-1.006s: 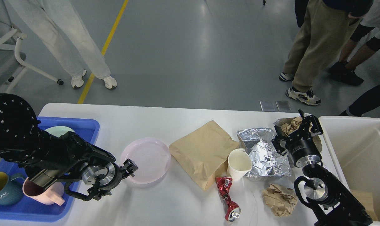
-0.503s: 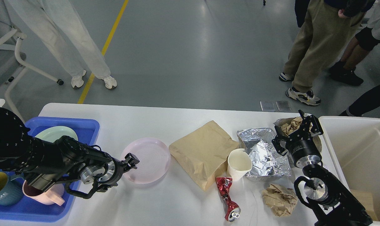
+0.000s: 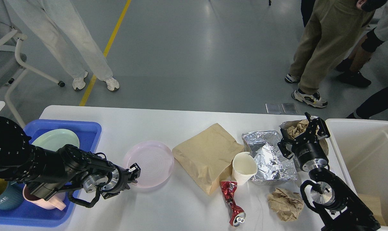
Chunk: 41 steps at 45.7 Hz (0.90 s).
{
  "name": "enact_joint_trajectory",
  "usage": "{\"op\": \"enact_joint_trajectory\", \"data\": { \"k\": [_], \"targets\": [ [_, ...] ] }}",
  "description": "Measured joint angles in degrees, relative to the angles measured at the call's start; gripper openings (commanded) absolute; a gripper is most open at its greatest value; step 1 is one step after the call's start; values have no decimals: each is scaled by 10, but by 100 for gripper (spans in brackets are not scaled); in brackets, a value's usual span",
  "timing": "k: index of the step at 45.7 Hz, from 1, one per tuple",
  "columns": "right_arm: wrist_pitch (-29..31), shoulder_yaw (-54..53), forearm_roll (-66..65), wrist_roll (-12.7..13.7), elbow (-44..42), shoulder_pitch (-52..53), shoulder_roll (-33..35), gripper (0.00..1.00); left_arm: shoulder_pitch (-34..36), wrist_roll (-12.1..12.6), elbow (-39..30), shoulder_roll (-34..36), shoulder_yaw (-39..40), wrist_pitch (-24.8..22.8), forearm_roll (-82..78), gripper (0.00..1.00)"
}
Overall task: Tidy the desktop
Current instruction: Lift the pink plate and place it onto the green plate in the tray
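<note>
The white desktop (image 3: 187, 205) carries a pink plate (image 3: 150, 162), a brown paper bag (image 3: 206, 155), a white paper cup (image 3: 243, 166), a crushed red can (image 3: 232, 202), a crumpled foil sheet (image 3: 267, 154) and a ball of brown paper (image 3: 285, 203). My left gripper (image 3: 133, 174) sits low at the plate's near-left rim; its fingers are nearly closed. At the right, my right gripper (image 3: 312, 126) is open, its fingers spread over another wad of crumpled brown paper (image 3: 295, 128).
A blue tray (image 3: 88, 128) at the left holds a green plate (image 3: 54, 139), a pink mug (image 3: 53, 200) and a blue mug (image 3: 1, 197). A white bin (image 3: 367, 150) stands off the right end. People stand on the floor beyond the desktop.
My left arm has dropped lower, uncovering more of the green plate; its gripper stays at the pink plate's rim. Neither the plate nor the right arm has moved.
</note>
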State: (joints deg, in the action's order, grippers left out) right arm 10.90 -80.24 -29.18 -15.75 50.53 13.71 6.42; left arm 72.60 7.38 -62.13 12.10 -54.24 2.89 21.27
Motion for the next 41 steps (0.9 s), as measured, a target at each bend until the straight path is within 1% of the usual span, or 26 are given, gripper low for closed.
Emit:
{"op": "enact_joint_trajectory", "data": {
  "k": [2, 5, 13, 33, 37, 41],
  "targets": [
    [0, 0, 0, 0, 0, 0, 0, 100, 0, 0, 0, 0, 0, -1, 0, 5],
    [0, 0, 0, 0, 0, 0, 0, 100, -1, 0, 0, 0, 0, -3, 0, 0],
    [0, 0, 0, 0, 0, 0, 0, 100, -1, 1, 0, 1, 0, -21, 1, 0],
    [0, 0, 0, 0, 0, 0, 0, 100, 6, 6, -5, 19, -9, -30, 2, 0],
    [0, 0, 0, 0, 0, 0, 0, 100, 33, 8, -32, 45, -26, -58, 2, 0],
    [0, 0, 0, 0, 0, 0, 0, 100, 99, 5, -85, 87, -69, -100, 2, 0]
  ]
}}
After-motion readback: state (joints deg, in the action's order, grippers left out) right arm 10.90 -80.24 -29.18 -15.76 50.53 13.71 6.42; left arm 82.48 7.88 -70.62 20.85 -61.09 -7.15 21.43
